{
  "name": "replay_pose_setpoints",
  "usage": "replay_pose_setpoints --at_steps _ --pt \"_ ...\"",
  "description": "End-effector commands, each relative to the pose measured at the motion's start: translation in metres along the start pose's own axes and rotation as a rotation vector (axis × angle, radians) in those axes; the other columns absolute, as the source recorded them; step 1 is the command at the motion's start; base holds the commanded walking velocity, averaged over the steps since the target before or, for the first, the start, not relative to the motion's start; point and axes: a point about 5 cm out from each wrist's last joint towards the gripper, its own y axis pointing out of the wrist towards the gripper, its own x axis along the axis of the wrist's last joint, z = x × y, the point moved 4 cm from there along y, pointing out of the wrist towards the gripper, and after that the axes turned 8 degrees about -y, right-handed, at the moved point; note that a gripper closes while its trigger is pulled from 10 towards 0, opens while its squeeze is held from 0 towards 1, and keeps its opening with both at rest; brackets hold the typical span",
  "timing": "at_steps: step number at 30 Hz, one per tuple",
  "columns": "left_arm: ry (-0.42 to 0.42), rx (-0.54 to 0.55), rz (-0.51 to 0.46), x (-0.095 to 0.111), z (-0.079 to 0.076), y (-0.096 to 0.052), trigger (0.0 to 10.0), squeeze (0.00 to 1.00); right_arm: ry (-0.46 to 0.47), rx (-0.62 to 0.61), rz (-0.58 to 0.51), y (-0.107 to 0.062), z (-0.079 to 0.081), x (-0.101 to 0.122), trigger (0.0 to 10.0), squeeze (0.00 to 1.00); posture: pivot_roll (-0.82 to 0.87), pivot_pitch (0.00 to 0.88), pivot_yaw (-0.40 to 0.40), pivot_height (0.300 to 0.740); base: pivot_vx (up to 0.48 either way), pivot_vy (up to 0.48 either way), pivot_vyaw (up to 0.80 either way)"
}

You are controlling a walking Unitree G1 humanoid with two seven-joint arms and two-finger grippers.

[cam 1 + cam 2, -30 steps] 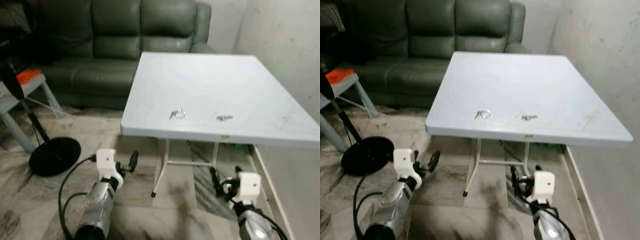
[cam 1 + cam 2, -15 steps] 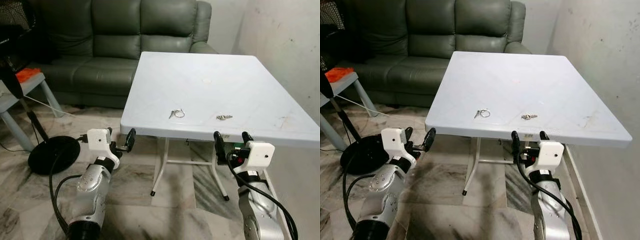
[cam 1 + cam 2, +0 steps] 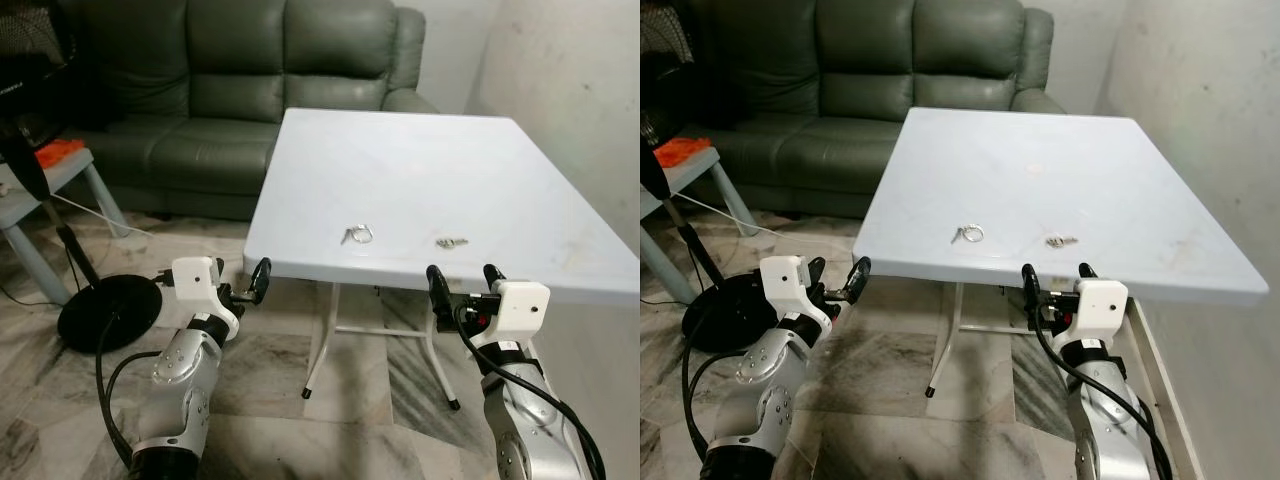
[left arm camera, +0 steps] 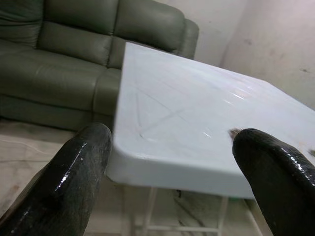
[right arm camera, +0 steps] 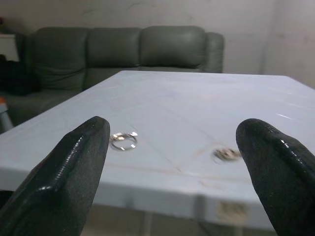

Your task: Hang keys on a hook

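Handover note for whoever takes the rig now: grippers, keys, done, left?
Left gripper: open, empty, off the table's near left corner.
Right gripper: open, empty, at the near edge, facing the small keys.
Key ring lies left of the small keys, both near the front edge.
Done: nothing picked up.
Left: grasp keys, find a hook, hang them.

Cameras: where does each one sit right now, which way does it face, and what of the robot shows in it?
Head stereo pair: looks forward and down at the white table, sofa behind; left gripper and right gripper below the near edge, both open.
Left wrist: low at the table's near left corner, framed by its black fingers.
Right wrist: a little above the tabletop, across the key ring and keys, fingers in front.
Shared: table, sofa; both eyes and right wrist see key ring and keys.
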Motion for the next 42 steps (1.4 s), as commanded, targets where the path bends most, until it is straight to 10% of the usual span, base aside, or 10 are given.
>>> replay_pose_setpoints --at_steps 1,25,42 --pt "0.007 -0.008 0.000 0.003 -0.005 0.001 10.0 0.00 0.006 0.016 -0.004 0.002 0.003 0.004 10.0 0.00 0.00 0.000 -0.025 0.740 0.446 0.000 0.00" --pt "0.012 -0.019 0.019 -0.002 -0.020 0.002 10.0 0.00 0.011 0.071 0.032 0.001 0.008 -0.002 10.0 0.00 0.00 0.000 -0.027 0.740 0.240 0.000 0.00" --pt "0.016 -0.067 0.084 -0.018 -0.040 -0.004 10.0 0.00 -0.150 0.238 0.080 0.017 0.003 -0.008 10.0 0.00 0.01 0.000 -0.029 0.740 0.000 0.000 0.00"
